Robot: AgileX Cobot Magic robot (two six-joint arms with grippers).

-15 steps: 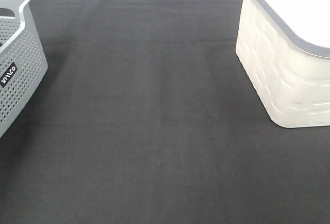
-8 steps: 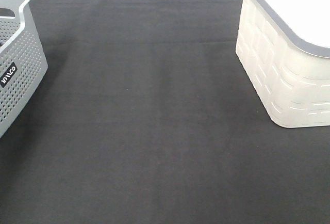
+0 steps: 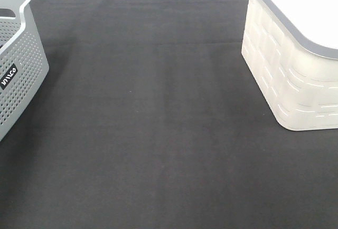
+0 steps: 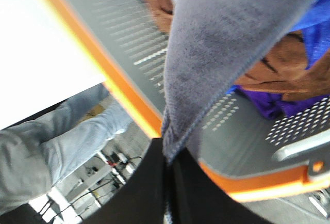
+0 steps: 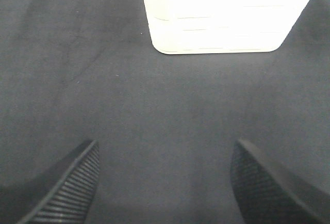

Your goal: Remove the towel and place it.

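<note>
The left gripper point(image 4: 167, 188) is pinching a stitched edge of the towel point(image 4: 227, 43), its jaws pressed together on the cloth. From that pinch the towel is running straight out ahead of the gripper, its long axis crossing the near rim of the orange-rimmed basket point(image 4: 111, 25) and reaching over the inside. The far end is running out of the left wrist view, so I cannot tell whether it is hanging free or lying in the basket.

Brown point(image 4: 289, 74), blue point(image 4: 317, 38) and purple point(image 4: 268, 105) cloths are lying inside the orange-rimmed basket, just behind the towel; touching or apart, I cannot tell. They could be dragged along if the towel is catching on them.

The right gripper point(image 5: 165, 182) is spread wide and holding nothing. Its ribbed fingers point(image 5: 69, 193) are framing bare black mat point(image 5: 103, 53), with a white basket point(image 5: 227, 12) beyond. The orange-rimmed basket is not showing in that view, so the left arm is plainly the nearer one and is doing the job.

As I judge it, the coming move is turning on the near rim of the orange-rimmed basket: the towel is needing to come up and clear of that edge before travelling sideways. Outside the orange-rimmed basket, a person's leg point(image 4: 62, 131) in jeans is standing beyond the rim, so room on that side looks limited. In the high view, the mat is lying wide and open.
</note>
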